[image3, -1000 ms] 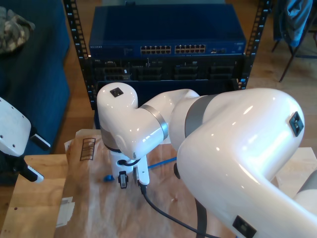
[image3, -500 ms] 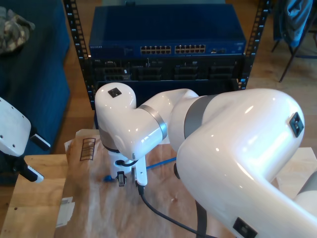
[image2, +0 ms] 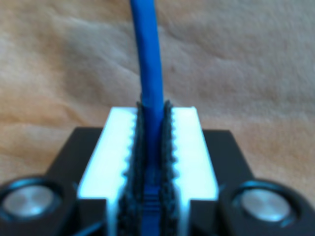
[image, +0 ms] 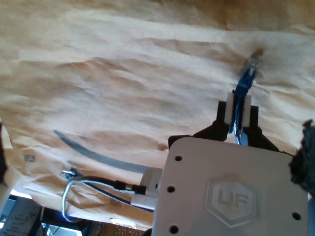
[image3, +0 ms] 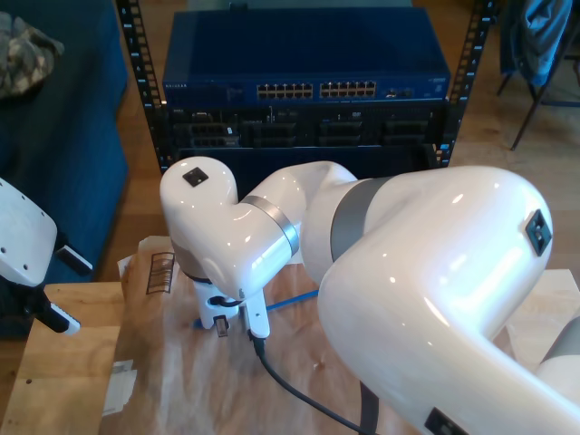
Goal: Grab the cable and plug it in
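The cable [image: 242,91] is a thin bright-blue cord, and its small plug [image: 252,64] sticks out just past the fingertips of my first gripper [image: 239,105], which is shut on it over brown paper. In the exterior view my first gripper [image3: 220,324] hangs low over the paper, with the cable [image3: 294,297] trailing toward the exterior view's right behind the arm. My second gripper [image2: 151,142] is shut on the cable too, the cord pinched between its white ribbed pads [image2: 115,147].
A blue network switch with rows of ports [image3: 315,90] sits in a black rack [image3: 308,131] behind the paper [image3: 172,381]. A black arm cable [image3: 290,390] crosses the paper. A white arm part [image3: 23,245] stands at the exterior view's left.
The arm over the paper has leaned slightly toward the exterior view's left, its gripper and the cable end staying in place. The plug is now mostly hidden beside the gripper.
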You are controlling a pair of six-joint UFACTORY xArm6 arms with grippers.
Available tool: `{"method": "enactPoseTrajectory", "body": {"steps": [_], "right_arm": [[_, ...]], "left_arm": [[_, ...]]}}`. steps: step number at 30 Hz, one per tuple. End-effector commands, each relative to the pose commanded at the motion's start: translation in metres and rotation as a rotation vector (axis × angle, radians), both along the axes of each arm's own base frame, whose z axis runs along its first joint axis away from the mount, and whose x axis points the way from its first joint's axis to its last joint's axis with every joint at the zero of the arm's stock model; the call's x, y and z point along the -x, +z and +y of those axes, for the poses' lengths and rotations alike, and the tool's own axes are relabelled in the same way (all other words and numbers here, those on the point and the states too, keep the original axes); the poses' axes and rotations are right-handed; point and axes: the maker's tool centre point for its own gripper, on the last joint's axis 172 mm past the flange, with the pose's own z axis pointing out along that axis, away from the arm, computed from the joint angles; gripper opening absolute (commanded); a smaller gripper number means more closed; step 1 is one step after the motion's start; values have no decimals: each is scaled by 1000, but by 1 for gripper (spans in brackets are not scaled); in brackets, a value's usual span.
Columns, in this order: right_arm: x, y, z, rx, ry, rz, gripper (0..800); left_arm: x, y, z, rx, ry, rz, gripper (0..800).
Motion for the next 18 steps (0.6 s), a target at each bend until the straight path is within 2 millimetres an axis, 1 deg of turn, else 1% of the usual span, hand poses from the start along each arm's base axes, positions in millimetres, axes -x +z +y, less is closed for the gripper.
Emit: {"method": "enactPoseTrajectory", "body": {"steps": [2,3,5,6,8,12,14,17,18], "right_arm": [[-3,13,0,-12,-2,-14,4],[-7,23,-1,-24,-8,-25,6],[-15,43,-9,-41,-31,-41,4],[-20,55,-19,-43,-50,-46,4],[-26,74,-45,-36,-100,-38,6],[-26,106,-85,-53,-178,-38,4],[-24,127,-104,-94,-233,-47,4],[-17,157,-126,-145,-269,-58,4],[-14,163,-134,-155,-275,-51,4]], "left_arm": [[0,0,0,0,1,1,800],[1,-1,0,1,1,3,800],[2,-1,-1,2,0,6,800],[2,-1,-1,3,0,7,800],[3,-1,-2,7,0,11,800],[3,2,-3,8,1,8,800],[-2,9,-12,42,8,-12,800],[-7,25,-36,140,16,-29,800],[-9,29,-42,162,19,-36,800]]}}
